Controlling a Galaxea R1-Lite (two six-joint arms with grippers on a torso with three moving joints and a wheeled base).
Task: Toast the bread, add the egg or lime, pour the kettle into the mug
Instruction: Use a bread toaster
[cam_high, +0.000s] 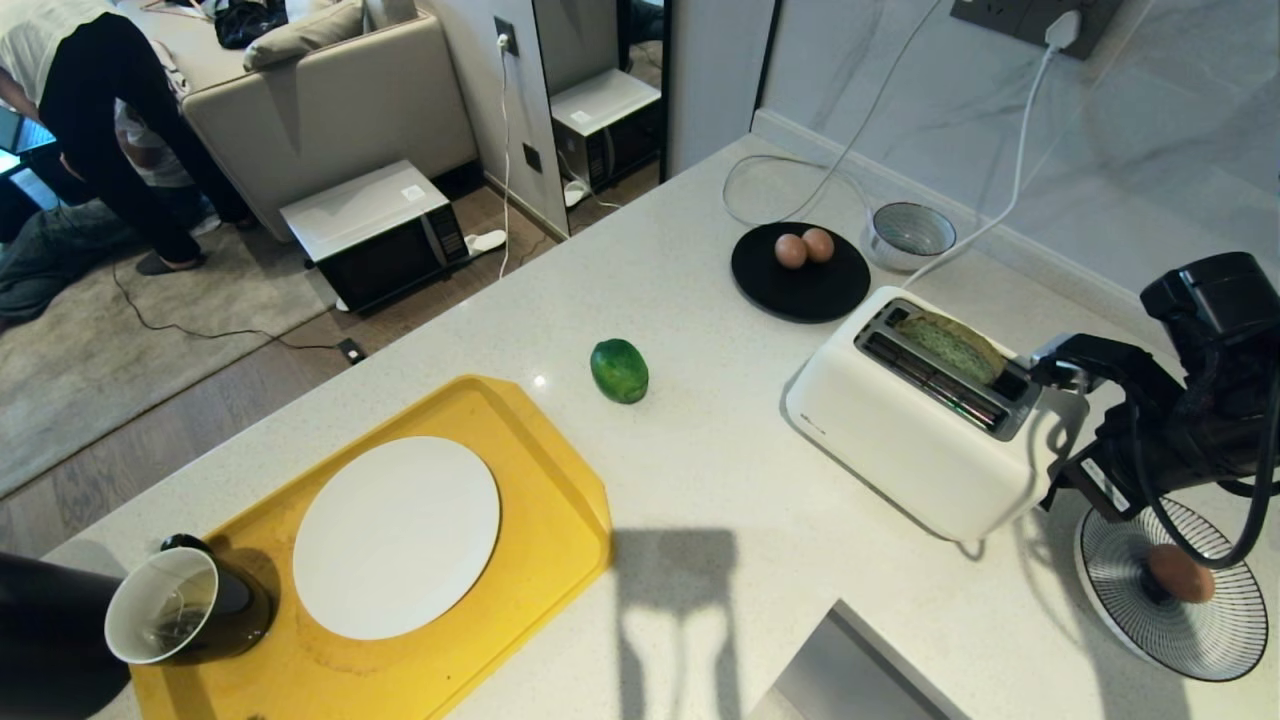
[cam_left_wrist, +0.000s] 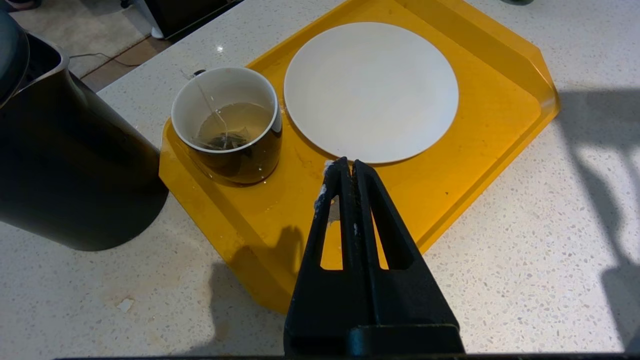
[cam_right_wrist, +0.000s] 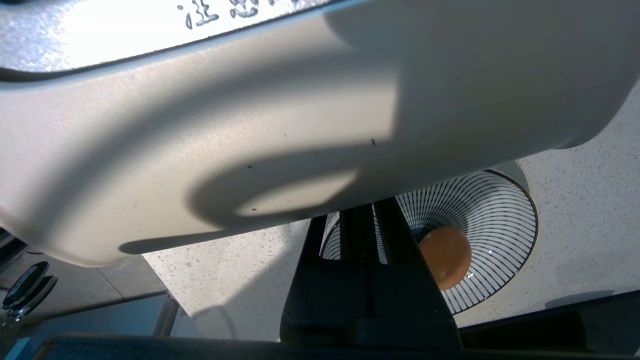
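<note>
So the big white counter (cam_high: 700, 300) has the whole setup on it: a yellow tray (cam_high: 560, 440) at the near left holding a white plate (cam_high: 396, 536), and the black kettle (cam_left_wrist: 70, 165) squeezed in at the far-left near corner, just beside the tray. The white toaster (cam_high: 900, 440) sits right of centre with the green bread (cam_high: 955, 345) standing in its far slot, top poking out, so I'd say we're at the toasting step and the lever hasn't gone down yet (can't see the lever itself, fair warning). The right gripper (cam_high: 1050, 372) is parked right up against the toaster's right end, fingers pinched together with nothing in them, and its wrist view is basically all toaster body. If it's going for the lever, I'd keep the fingers together like that and push straight down with the tips, slow and vertical, so the light toaster doesn't skid or tip toward the striped bowl (cam_high: 1170, 610) with an egg (cam_high: 1180, 572) right below the arm. The left gripper (cam_left_wrist: 347, 167) hangs over the tray's near edge, also closed and empty. The mug (cam_high: 185, 605) is on the tray's left corner with a teabag and a bit of liquid already in it. The lime (cam_high: 619, 370) sits alone mid-counter, and two more eggs (cam_high: 803, 247) are on a black plate (cam_high: 800, 285) farther back.
</note>
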